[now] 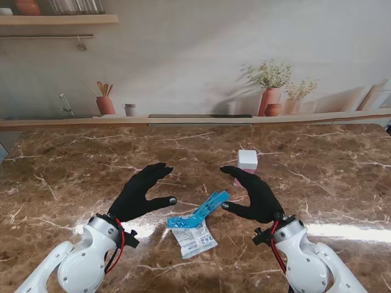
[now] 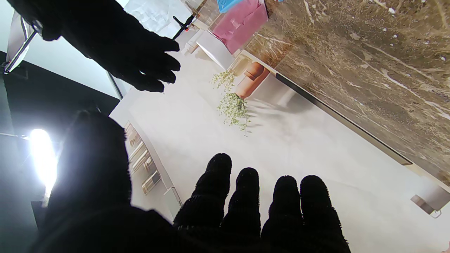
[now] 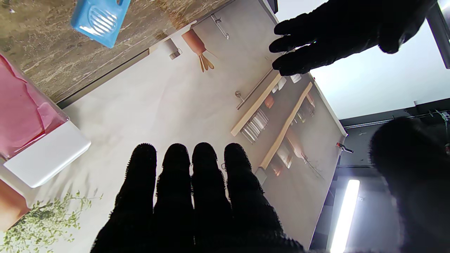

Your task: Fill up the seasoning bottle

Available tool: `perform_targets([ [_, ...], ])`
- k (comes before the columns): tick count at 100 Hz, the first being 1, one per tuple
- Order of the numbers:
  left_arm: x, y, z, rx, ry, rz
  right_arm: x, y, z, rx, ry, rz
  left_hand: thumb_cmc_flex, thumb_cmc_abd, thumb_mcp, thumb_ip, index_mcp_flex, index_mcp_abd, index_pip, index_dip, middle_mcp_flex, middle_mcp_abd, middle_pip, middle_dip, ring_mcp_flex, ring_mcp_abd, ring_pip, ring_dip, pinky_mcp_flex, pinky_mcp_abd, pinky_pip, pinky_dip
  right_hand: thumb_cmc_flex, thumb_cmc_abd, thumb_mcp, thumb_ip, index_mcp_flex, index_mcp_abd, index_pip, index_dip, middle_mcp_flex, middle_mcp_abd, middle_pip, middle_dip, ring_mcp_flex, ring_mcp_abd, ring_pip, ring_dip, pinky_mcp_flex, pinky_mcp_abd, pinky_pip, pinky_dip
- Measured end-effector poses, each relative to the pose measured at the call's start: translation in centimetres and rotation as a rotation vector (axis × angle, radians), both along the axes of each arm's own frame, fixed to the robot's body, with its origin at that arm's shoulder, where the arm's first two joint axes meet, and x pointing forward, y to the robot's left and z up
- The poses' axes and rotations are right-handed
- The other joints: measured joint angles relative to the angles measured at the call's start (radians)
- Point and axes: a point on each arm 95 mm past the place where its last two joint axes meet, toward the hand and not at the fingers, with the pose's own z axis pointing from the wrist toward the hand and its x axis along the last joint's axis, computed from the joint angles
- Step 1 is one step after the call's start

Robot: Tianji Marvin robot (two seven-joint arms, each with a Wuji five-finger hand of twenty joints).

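The seasoning bottle (image 1: 247, 162) has a clear pink body and a white square cap; it stands just beyond my right hand (image 1: 256, 195). It shows too in the left wrist view as the bottle (image 2: 240, 23) and in the right wrist view as the bottle (image 3: 24, 119). A blue plastic funnel-like piece (image 1: 211, 204) lies between my hands, over a white and blue seasoning packet (image 1: 192, 235). The blue piece (image 3: 100, 19) has a slotted face. My left hand (image 1: 143, 192) hovers open, palm inward, facing the right hand, which is also open. Neither hand holds anything.
A brown marble counter (image 1: 73, 171) stretches wide on both sides. At its far edge runs a low ledge (image 1: 201, 119) before a printed kitchen backdrop with plant pots and a shelf.
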Motion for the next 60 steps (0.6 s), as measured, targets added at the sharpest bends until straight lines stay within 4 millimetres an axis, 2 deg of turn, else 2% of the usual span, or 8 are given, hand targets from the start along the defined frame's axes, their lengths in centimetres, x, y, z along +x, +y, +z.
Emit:
perform_targets([
  [60,0.29,-0.18,-0.34,-0.001,0.023,-0.009,-0.07,0.02,-0.51,0.023,0.014,-0.005,0.000,0.001,0.000,0.000,0.000,0.000,0.000,0.000,0.000,0.000,0.000,0.000,0.000,0.000,0.000,0.000,0.000,0.001,-0.001,-0.010,0.003,0.000,0.000,0.000,0.000,0.000,0.001,0.000,0.000,0.000,0.000,0.000,0.000,0.000,0.000,0.000,0.000,0.011,0.013,0.000],
])
